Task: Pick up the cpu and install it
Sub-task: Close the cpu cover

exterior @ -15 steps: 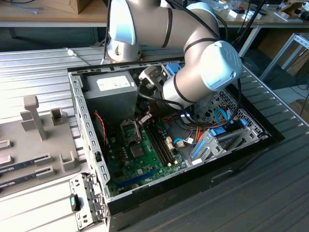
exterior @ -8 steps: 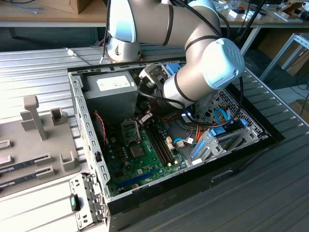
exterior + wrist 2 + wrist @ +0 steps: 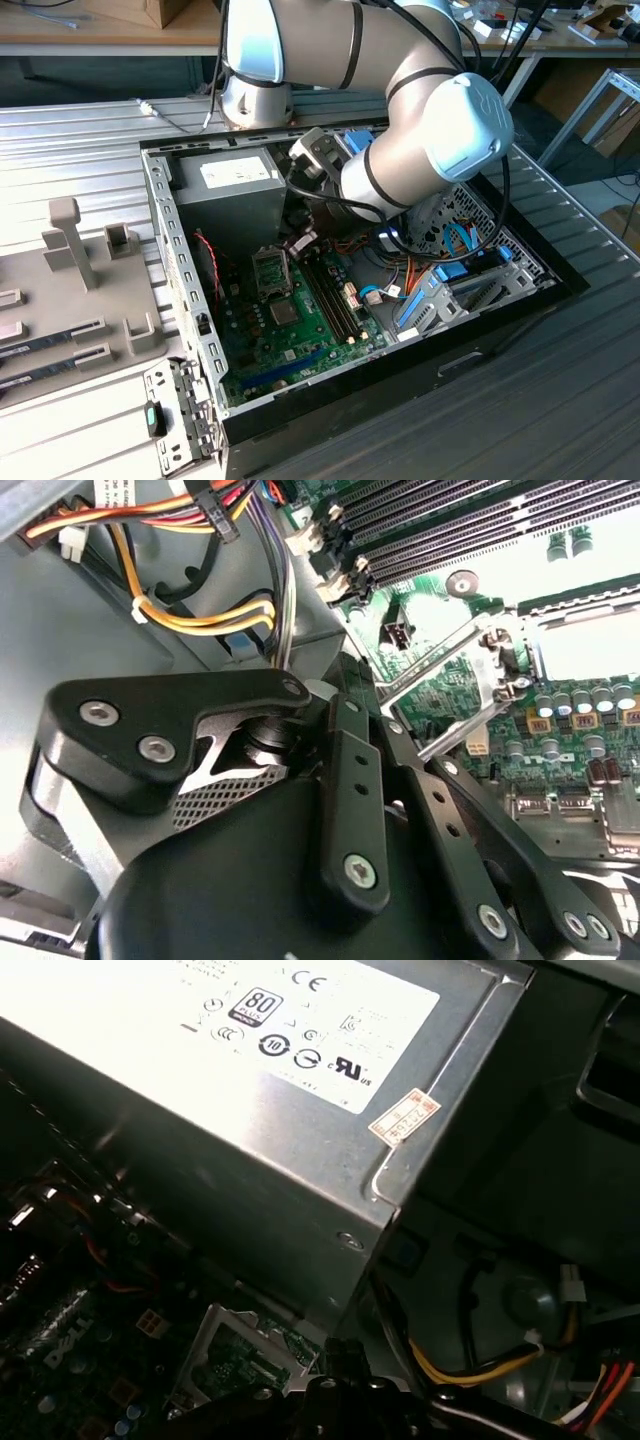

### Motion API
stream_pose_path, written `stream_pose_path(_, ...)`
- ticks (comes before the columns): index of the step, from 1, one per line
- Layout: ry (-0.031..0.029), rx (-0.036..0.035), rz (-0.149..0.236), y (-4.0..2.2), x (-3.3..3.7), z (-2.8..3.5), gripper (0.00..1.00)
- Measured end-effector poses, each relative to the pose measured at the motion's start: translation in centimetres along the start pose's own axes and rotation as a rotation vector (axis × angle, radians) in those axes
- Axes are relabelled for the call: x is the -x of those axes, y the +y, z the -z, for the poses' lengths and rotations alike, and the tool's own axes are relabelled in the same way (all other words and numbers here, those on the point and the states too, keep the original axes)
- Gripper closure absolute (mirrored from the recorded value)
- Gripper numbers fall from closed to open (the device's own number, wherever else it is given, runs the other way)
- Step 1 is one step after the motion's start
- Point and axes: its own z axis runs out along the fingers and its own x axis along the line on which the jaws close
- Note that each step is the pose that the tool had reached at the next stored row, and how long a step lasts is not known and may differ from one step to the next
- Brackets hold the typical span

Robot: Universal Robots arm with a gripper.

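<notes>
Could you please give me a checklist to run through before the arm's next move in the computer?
1. Black desktop computer case lying open on its side: ok.
2. Silvery metal socket frame on the green motherboard appears lifted open: ok.
3. Gripper inside the case, close to the socket frame: ok.
4. Silvery-grey square cpu in the gripper's grasp: cannot tell.
5. Yellow and orange cables lying apart from the socket frame: ok.
</notes>
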Motion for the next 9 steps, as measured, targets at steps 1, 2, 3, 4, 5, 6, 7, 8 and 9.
stream_pose_path(1, -0.0004, 0.0008, 0.000, 0.03, 0.00, 0.08, 0.89)
stream_pose_path(2, -0.0011, 0.0021, 0.001, 0.09, -0.01, 0.22, 0.89)
stream_pose_path(3, -0.0015, 0.0027, 0.001, 0.14, -0.01, 0.32, 0.89)
stream_pose_path(4, -0.0019, 0.0033, 0.001, 0.20, -0.01, 0.45, 0.89)
stream_pose_path(5, -0.0024, 0.0043, 0.001, 0.25, -0.01, 0.57, 0.89)
stream_pose_path(6, -0.0030, 0.0053, 0.001, 0.25, -0.01, 0.59, 0.89)
stream_pose_path(7, -0.0037, 0.0066, 0.002, 0.22, -0.03, 0.60, 0.89)
stream_pose_path(8, -0.0043, 0.0076, 0.002, 0.19, -0.05, 0.63, 0.89)
stream_pose_path(9, -0.0051, 0.0091, 0.003, 0.13, -0.09, 0.65, 0.89)
